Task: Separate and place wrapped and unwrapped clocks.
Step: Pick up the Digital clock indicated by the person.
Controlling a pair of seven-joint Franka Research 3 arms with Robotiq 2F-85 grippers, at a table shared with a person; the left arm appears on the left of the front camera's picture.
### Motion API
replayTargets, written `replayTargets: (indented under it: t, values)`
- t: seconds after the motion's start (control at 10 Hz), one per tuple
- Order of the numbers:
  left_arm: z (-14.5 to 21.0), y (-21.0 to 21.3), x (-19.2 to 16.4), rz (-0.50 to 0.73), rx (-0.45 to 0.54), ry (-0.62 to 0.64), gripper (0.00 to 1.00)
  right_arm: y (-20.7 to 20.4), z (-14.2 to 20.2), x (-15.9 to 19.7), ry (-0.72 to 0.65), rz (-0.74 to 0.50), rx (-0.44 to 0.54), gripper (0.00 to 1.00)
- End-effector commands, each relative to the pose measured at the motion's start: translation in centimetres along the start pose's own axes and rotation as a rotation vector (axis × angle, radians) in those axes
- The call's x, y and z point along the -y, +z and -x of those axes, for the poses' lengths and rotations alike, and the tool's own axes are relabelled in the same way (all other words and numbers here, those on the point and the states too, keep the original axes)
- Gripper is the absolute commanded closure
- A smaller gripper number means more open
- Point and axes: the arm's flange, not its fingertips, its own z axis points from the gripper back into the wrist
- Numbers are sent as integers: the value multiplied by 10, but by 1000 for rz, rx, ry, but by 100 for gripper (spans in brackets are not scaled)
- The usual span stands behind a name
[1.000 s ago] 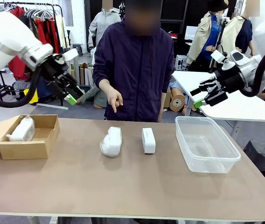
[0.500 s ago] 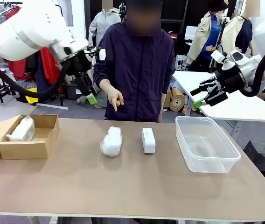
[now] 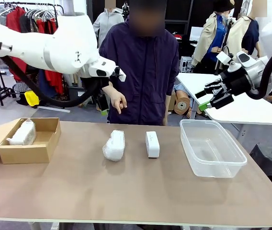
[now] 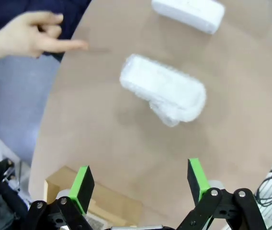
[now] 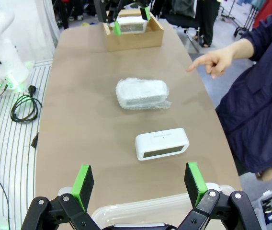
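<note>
A bubble-wrapped clock (image 3: 114, 145) lies mid-table, and the bare white unwrapped clock (image 3: 152, 143) rests just to its right. A second wrapped clock (image 3: 22, 133) sits inside the brown cardboard box (image 3: 35, 152) at the left. My left gripper (image 3: 102, 106) hangs open above the table's far edge, close to the person's pointing hand (image 3: 118, 103). Its wrist view looks down on the wrapped clock (image 4: 164, 91), with the gripper (image 4: 141, 179) open and empty. High at the right my right gripper (image 3: 212, 98) is open and empty too, and its view shows both clocks (image 5: 141, 93) (image 5: 162, 143).
A clear plastic tub (image 3: 222, 170) stands at the right of the table, its rim (image 5: 164, 203) just under my right gripper (image 5: 138, 184). The person stands at the far side, one hand (image 5: 215, 62) pointing down over the table. The near half of the table is bare.
My left arm has swung rightward from above the cardboard box to the far edge near the person's hand. The right arm, the clocks and the person's hand have stayed put.
</note>
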Motion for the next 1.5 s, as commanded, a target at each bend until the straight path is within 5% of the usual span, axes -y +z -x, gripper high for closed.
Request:
replayTargets:
  t: [0.0,0.2,0.3,0.7,1.2,1.4]
  values:
    - [-1,-10,2,-75,-14,80,0,1,-2,-1,8,-2,6,0]
    - [0,-13,0,18,103,103,0,1,-2,-1,8,-2,6,0]
    - [-1,-12,-2,-33,-7,63,0,1,-2,-1,8,-2,6,0]
    - [-4,-15,-1,-21,10,79,0,1,-2,-1,8,-2,6,0]
    - [-53,-35,24,-95,-292,527,0,1,-2,-1,8,-2,6,0]
    - [-60,-57,29,-94,-233,673,0,1,-2,-1,8,-2,6,0]
